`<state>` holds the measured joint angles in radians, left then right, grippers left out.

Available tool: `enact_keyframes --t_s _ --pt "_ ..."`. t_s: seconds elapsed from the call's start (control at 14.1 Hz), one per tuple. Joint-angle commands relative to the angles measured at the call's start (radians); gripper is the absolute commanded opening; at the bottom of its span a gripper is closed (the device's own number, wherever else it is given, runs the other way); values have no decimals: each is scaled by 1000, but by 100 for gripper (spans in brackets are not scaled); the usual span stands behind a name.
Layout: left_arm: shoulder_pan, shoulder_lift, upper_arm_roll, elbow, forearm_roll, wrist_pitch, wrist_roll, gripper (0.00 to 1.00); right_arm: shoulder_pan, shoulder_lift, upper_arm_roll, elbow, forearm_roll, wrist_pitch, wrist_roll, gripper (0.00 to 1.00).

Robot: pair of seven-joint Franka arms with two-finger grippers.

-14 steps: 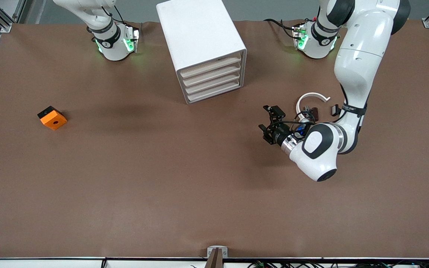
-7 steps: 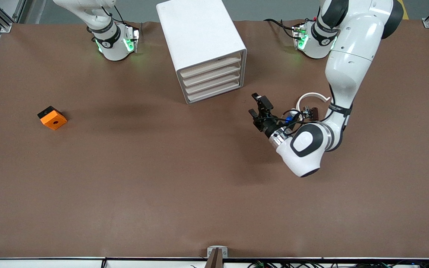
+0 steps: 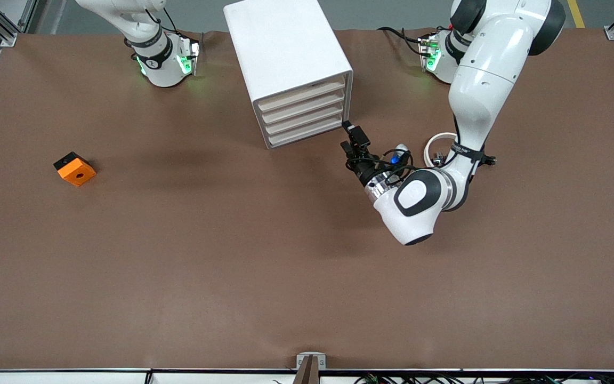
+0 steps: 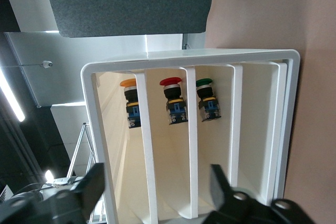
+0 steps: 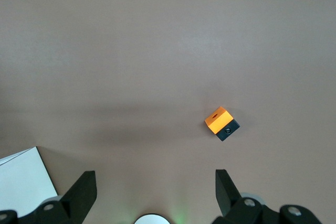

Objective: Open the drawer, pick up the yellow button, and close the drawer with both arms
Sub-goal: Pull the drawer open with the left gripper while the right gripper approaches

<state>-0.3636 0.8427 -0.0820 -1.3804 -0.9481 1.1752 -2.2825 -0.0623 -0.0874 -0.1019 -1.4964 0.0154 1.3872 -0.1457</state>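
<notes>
The white cabinet [image 3: 291, 69] stands on the brown table [image 3: 232, 256] between the two arm bases, with four drawers stacked in its front, all pushed in.

The left gripper [image 3: 353, 143] is just in front of the upper drawers, at the corner toward the left arm's end, and points at them. Its fingers [image 4: 89, 187] stand apart and hold nothing.

In the left wrist view I look through the cabinet's frame and see three push-buttons in a row inside: the button [image 4: 130, 106] with the orange-yellow cap, one with a red cap [image 4: 173, 103] and one with a green cap [image 4: 206, 100].

The right arm waits; the right gripper [image 5: 152, 195] hangs open and empty over the table, above an orange block [image 3: 74, 168] at that arm's end.

A white arc [image 3: 437, 146] lies beside the left arm. I cannot read any writing.
</notes>
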Motion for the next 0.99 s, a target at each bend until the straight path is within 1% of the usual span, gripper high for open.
enact_keyframes --t_s 0.0,0.07,0.14,0.35,0.43,0.71,0.85,0.92 --pt "-35 -1 -1 8 -27 -12 -28 57 -5 -8 7 -2 -3 -4 -5 100" --pt "-49 -2 -4 3 -29 -14 -28 55 -7 -2 7 -1 -3 -2 -5 100" --pt "-52 -2 -15 1 -29 -14 -28 55 -13 11 7 14 7 -5 -6 100" --pt "-54 -4 -47 -12 -29 -17 -34 55 -13 27 4 15 9 -5 -5 100" --pt "-54 -7 -48 -26 -29 -32 -49 54 -8 53 4 15 9 -5 -3 100" --pt "-49 -39 -50 -103 -26 -57 -55 54 -5 70 5 12 9 -5 -8 100" --pt "-51 -60 -51 -146 -24 -57 -54 54 -7 135 5 16 9 -5 -6 100" --pt "-51 -65 -61 -160 -24 -55 -52 54 -11 135 5 16 8 -5 -9 100"
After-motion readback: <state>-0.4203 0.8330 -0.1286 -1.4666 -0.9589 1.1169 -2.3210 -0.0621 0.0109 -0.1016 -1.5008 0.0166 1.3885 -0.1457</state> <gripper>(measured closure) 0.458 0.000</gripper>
